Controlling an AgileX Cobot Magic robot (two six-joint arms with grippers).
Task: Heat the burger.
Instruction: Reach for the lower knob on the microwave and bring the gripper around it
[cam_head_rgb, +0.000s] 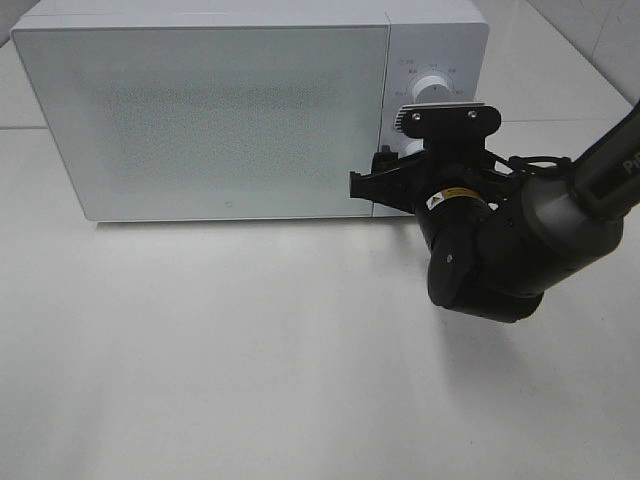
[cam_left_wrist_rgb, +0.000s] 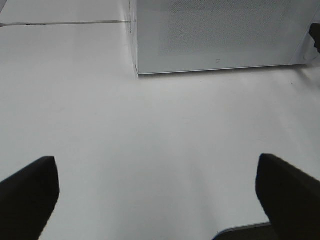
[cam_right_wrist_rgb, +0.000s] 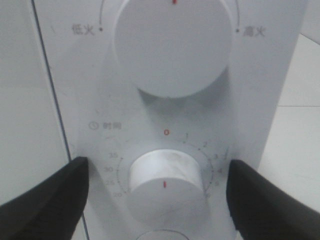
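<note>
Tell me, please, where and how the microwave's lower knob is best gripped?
Pinch the lower knob across its round side wall, coming straight at the control panel. It is a short cylinder standing out from the panel, and its flat face offers no hold. The right gripper is open, a finger on either side.

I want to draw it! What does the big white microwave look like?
The boxy white microwave oven stands on the white table, its dotted frosted door shut. The panel beside the door carries a round white upper knob and a lower knob. The black right gripper, open, brackets the lower knob without touching.
</note>
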